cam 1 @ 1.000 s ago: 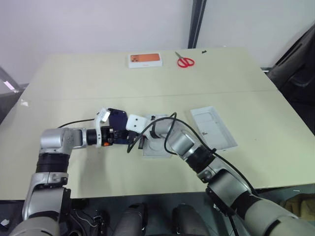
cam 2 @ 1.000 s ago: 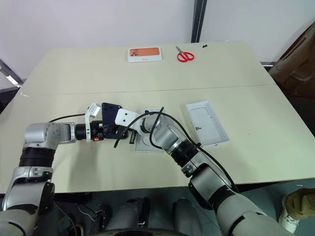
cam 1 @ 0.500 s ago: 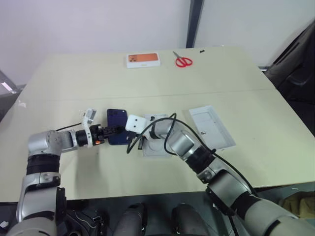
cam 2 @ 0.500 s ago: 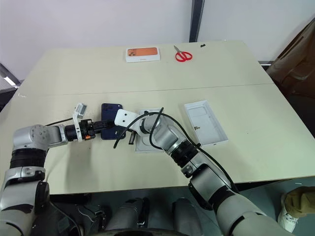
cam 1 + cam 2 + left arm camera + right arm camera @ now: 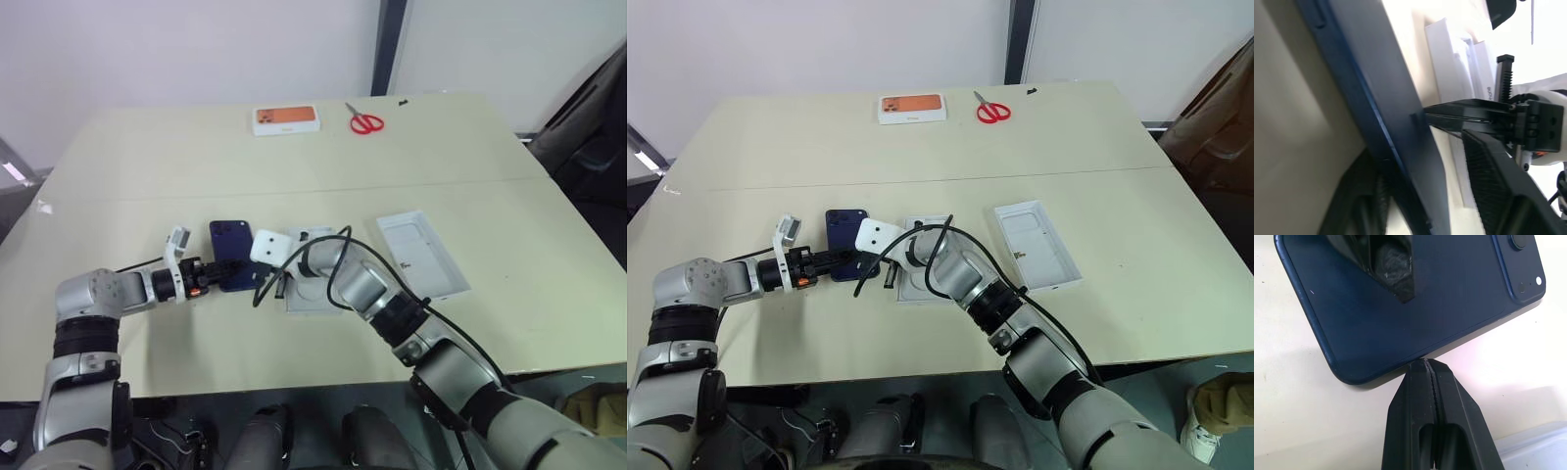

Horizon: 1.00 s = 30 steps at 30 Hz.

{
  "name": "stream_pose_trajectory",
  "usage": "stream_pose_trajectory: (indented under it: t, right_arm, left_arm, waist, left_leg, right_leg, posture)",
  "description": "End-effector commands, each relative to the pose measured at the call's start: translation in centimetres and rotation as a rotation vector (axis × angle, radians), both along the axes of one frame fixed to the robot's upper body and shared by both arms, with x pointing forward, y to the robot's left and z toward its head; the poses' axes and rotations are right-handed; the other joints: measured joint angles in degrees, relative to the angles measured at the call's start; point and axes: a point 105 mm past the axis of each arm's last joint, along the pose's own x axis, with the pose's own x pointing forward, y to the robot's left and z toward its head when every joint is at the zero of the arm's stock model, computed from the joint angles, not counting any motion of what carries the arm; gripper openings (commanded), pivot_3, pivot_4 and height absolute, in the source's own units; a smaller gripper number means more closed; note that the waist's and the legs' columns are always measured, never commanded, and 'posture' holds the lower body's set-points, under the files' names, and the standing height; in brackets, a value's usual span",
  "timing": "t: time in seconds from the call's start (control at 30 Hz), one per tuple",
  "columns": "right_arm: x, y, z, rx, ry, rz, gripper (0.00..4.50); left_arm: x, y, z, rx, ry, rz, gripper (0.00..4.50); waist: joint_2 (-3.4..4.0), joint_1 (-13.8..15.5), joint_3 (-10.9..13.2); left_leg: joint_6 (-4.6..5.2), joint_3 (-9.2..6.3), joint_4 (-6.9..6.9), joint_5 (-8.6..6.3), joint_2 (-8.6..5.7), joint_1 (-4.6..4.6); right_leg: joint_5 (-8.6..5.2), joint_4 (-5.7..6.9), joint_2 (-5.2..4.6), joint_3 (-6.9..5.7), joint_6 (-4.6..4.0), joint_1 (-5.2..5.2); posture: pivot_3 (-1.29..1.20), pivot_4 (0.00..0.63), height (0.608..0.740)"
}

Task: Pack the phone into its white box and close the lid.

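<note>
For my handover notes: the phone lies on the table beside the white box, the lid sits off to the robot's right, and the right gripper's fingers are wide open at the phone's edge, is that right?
Not quite. The right gripper is shut, fingers pressed together at the phone's edge, as the right wrist view shows. The rest holds: the phone lies on the table beside the white box, with the lid off to the robot's right.

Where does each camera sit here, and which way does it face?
Left eye, right eye: on the head, looking down over both arms at the table, with the phone, box and lid.
Left wrist: along the left claw, whose fingers straddle the phone's edge.
Right wrist: along the shut right claw, tips against the phone's edge.
Shared: every view shows the phone.
</note>
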Motion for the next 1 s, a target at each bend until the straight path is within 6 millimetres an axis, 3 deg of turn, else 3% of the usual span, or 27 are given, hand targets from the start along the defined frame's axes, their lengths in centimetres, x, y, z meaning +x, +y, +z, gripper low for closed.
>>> stream_pose_trajectory:
  t: [0.03,0.07,0.13,0.27,0.5,0.67,0.77,0.97,1.0]
  right_arm:
    - [-0.5,0.5,0.1,0.005,-0.009,0.024,0.00]
    - [-0.5,0.5,0.1,0.004,-0.009,0.023,0.00]
    - [-0.5,0.5,0.1,0.005,-0.010,0.024,0.00]
    - [-0.6,0.5,0.2,0.007,-0.013,0.024,0.00]
    - [-0.9,-0.1,2.6,0.124,-0.023,0.021,0.00]
    - [-2.5,-1.0,7.3,0.441,0.108,0.052,0.00]
    - [-2.7,-3.2,6.1,0.373,0.125,0.056,0.92]
    - [-4.8,-5.7,5.7,0.359,0.122,0.171,3.97]
    - [-5.4,-6.1,5.6,0.345,0.094,0.218,3.97]
  left_arm:
    - [-0.1,0.1,0.4,-0.019,-0.013,0.002,2.23]
    - [-0.2,0.1,0.4,-0.027,-0.007,0.003,2.23]
    - [-0.1,0.2,0.3,-0.025,-0.004,0.017,1.66]
    - [-0.1,0.2,0.2,-0.033,-0.004,0.019,0.04]
    - [-0.5,0.0,0.9,-0.078,-0.010,0.008,0.04]
    - [-0.3,1.0,2.8,-0.186,-0.052,0.057,0.04]
    - [-1.1,0.7,3.3,-0.193,-0.084,0.026,0.00]
    - [-1.5,-0.3,3.9,-0.206,-0.111,-0.005,0.00]
    - [-1.5,-0.5,4.1,-0.210,-0.115,-0.010,0.00]
  waist:
    - [0.00,0.0,0.0]
    - [0.00,0.0,0.0]
    - [0.00,0.0,0.0]
    - [-0.01,0.1,0.0]
    - [-0.01,0.0,0.0]
    - [-0.03,0.0,0.0]
    - [-0.03,0.0,0.0]
    - [-0.06,0.3,0.1]
    - [-0.06,0.3,0.1]
  left_leg:
    - [0.00,0.00,0.00,0.00,0.00,0.00]
    - [0.00,0.00,0.00,0.00,0.00,0.00]
    - [0.00,0.00,0.00,0.00,0.00,0.00]
    - [0.00,-0.01,0.00,0.00,0.00,0.00]
    - [0.00,-0.01,0.00,0.00,0.00,-0.02]
    - [0.00,-0.02,0.04,0.00,0.01,-0.30]
    - [-0.02,-0.03,0.09,0.01,0.03,-0.47]
    - [0.13,-0.01,0.12,-0.07,0.00,-0.51]
    - [0.21,-0.01,0.12,-0.12,0.00,-0.52]
  right_leg:
    - [0.00,0.00,0.00,0.00,0.00,0.00]
    - [0.00,0.00,0.00,0.00,0.00,0.00]
    - [0.00,0.00,0.00,0.00,0.00,0.00]
    - [0.00,0.00,0.00,-0.01,0.00,0.02]
    - [0.00,-0.02,-0.01,0.01,0.00,0.00]
    - [0.00,0.01,0.00,0.01,0.00,-0.13]
    - [0.00,0.04,0.02,-0.01,0.00,-0.22]
    - [0.00,-0.07,-0.03,0.00,-0.01,-0.21]
    - [0.00,-0.06,-0.03,0.00,-0.01,-0.16]
  posture:
    - [0.00,0.150,0.734]
    - [0.00,0.150,0.734]
    - [0.00,0.150,0.734]
    - [0.00,0.150,0.734]
    - [0.00,0.150,0.734]
    - [0.00,0.150,0.734]
    - [0.00,0.150,0.734]
    - [0.00,0.150,0.734]
    - [0.00,0.150,0.734]
